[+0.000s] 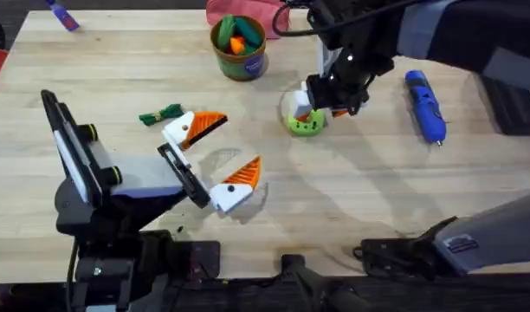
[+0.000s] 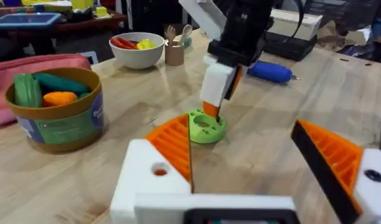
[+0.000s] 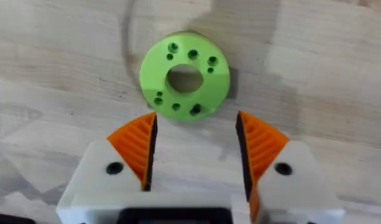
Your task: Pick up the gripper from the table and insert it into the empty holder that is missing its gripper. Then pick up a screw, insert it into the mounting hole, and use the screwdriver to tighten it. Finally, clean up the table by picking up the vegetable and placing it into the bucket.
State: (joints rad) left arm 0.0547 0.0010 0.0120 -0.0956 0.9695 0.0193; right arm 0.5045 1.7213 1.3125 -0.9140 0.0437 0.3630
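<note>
Open right gripper (image 3: 193,149) hovers over green disc (image 3: 185,75), seemingly unobstructed.

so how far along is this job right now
Around the middle, probably. The left hand and right hand each show two orange-padded fingers, so the finger swap may be done. In hand: the right hand hovers open over the green disc, holding nothing. Left: the screwdriver lies on the table, and the vegetable lies outside the bucket.
</note>
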